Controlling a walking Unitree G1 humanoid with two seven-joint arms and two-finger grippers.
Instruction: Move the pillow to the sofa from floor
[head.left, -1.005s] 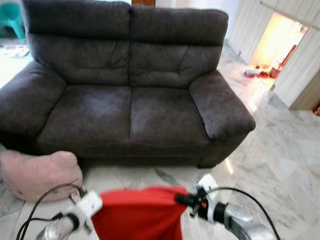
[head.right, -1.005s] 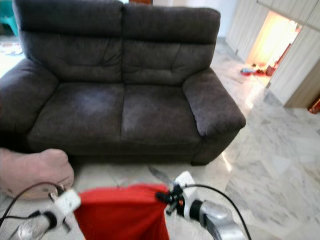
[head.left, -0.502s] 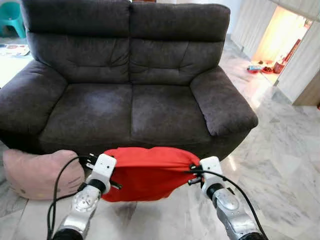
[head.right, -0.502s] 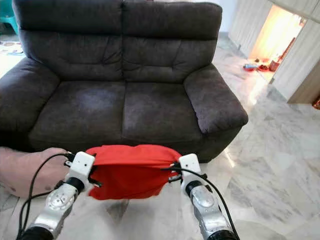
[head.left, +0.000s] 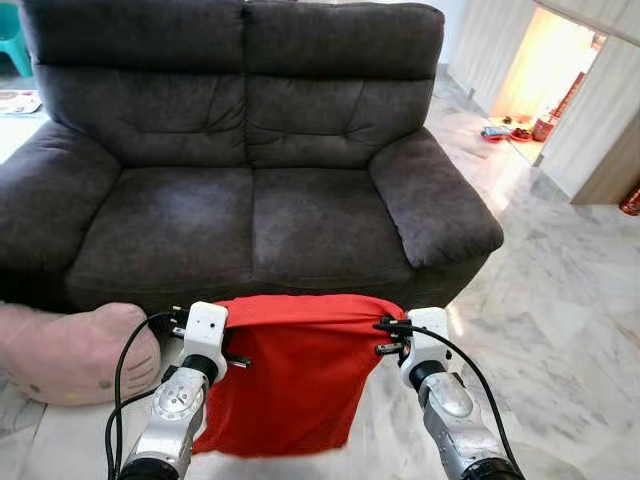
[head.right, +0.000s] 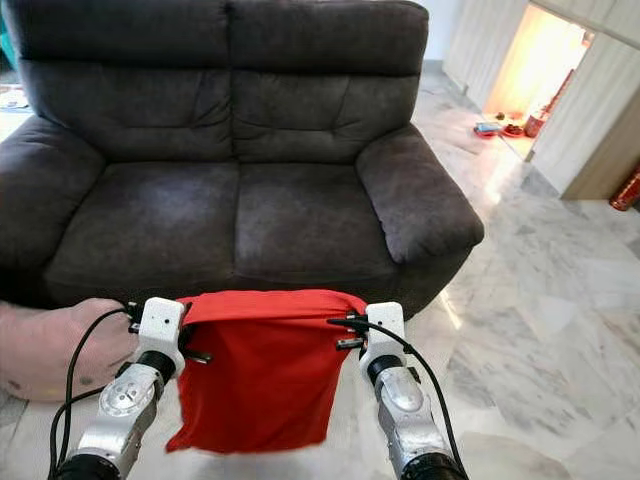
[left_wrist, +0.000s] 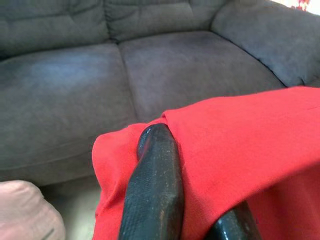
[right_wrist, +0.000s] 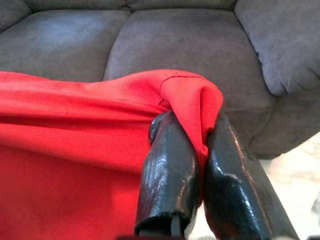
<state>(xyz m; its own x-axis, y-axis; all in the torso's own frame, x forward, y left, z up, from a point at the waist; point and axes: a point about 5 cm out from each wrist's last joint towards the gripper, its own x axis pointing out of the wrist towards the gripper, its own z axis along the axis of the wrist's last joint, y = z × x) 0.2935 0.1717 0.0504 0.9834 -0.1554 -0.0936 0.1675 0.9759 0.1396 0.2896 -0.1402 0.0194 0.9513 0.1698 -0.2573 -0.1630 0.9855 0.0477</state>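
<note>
Held item: a limp red cloth hangs stretched between the two grippers, its top edge pulled taut from one to the other and the rest drooping below them toward the floor.
Left gripper (left_wrist: 172, 145): fingers (left_wrist: 155, 185) closed on the cloth's top corner; red fabric is folded over and pinched between them, bulging just past the fingertips.
Right gripper (right_wrist: 200, 135): fingers (right_wrist: 167, 175) clamped on the opposite top corner; a fold of red fabric rises between the two fingers and caps their tips.
Position of the cloth: off the floor (head.left: 560, 300) along its top edge, hanging in front of the sofa's front edge, not touching the seat cushions. Its lower hem is near the marble; contact with the floor cannot be told.
Sofa (head.left: 250, 150): dark grey two-seater, directly beyond both sets of fingertips; the seat lies ahead of and past the held fabric.
Pink cushion (head.left: 70, 350): on the floor, outboard of the left gripper, against the sofa's front corner; apart from the red fabric.
Arms: both silver forearms reach forward, side by side, with black cables looping from the wrists.
Surroundings: white marble tiling runs off beyond the right gripper toward a brightly lit doorway (head.left: 535, 70) with small objects on its floor, too small to identify.
</note>
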